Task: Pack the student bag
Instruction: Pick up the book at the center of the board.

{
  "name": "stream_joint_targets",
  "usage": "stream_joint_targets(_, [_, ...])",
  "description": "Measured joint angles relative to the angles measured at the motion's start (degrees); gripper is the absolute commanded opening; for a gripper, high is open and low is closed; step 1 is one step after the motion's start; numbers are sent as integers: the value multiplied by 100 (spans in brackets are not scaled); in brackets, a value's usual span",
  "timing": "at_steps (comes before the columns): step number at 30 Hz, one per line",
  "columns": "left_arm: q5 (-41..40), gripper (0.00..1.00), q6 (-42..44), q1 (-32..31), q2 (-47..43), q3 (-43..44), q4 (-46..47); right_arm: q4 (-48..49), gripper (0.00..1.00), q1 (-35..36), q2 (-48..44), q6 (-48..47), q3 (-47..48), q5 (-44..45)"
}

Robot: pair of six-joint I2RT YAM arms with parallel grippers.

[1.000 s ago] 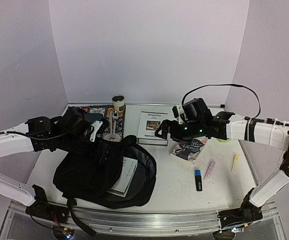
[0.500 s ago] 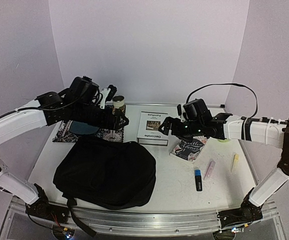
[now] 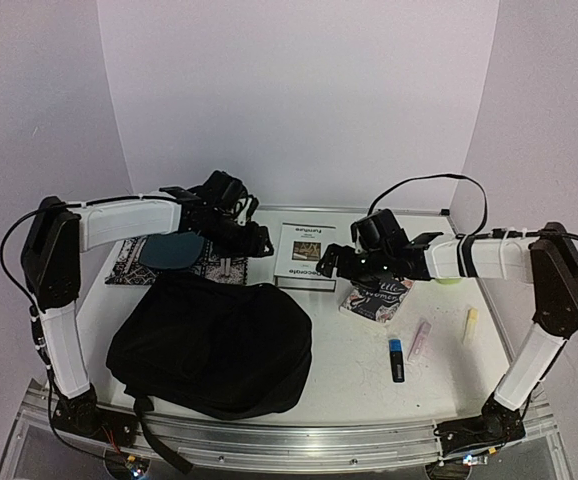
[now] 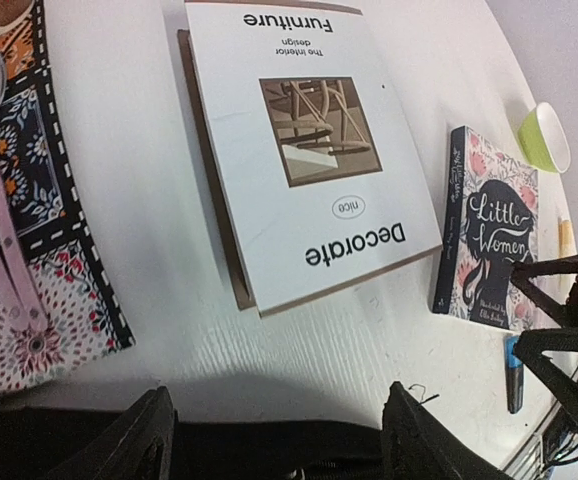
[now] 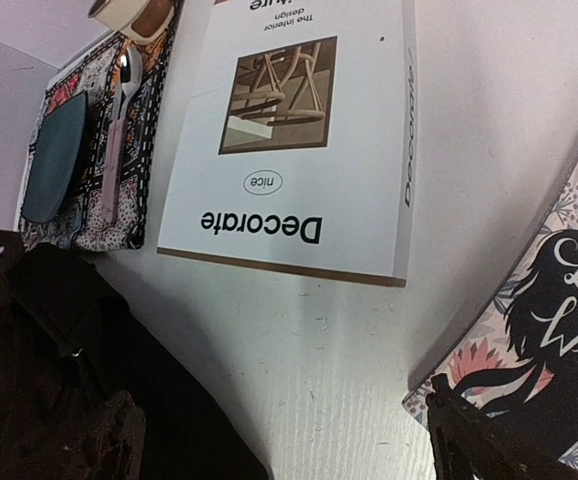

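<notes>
The student bag (image 3: 209, 345), a floppy black backpack, lies slumped on the near left of the white bench (image 3: 359, 375), with a strap trailing over the near edge. The left arm reaches across just beyond the bag; its left fingers (image 4: 151, 440) stand wide apart above the bag's far edge and hold nothing. The right fingers (image 5: 464, 435) are also spread open and empty, hovering between the white "Decorate" book (image 3: 304, 255) and the "Little Women" book (image 3: 377, 298), which lies just to its right. At far left a dark teal plate (image 3: 172, 250) rests on a patterned placemat (image 3: 127, 268), with a pink-handled spoon (image 5: 117, 120) beside it. A blue marker (image 3: 396, 358) lies on the near right of the bench, and a green bowl (image 4: 544, 138) sits at far right.
</notes>
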Motion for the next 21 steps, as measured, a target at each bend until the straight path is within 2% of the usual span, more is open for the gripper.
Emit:
stream_joint_targets(11, [370, 62, -250, 272, 1612, 1094, 175, 421, 92, -328, 1047, 46, 508, -238])
stream_joint_targets(15, [544, 59, -338, 374, 1991, 1245, 174, 546, 92, -390, 1385, 52, 725, -414])
stream_joint_targets(21, [1133, 50, -574, 443, 2143, 1309, 268, 694, 92, -408, 1807, 100, 968, -690])
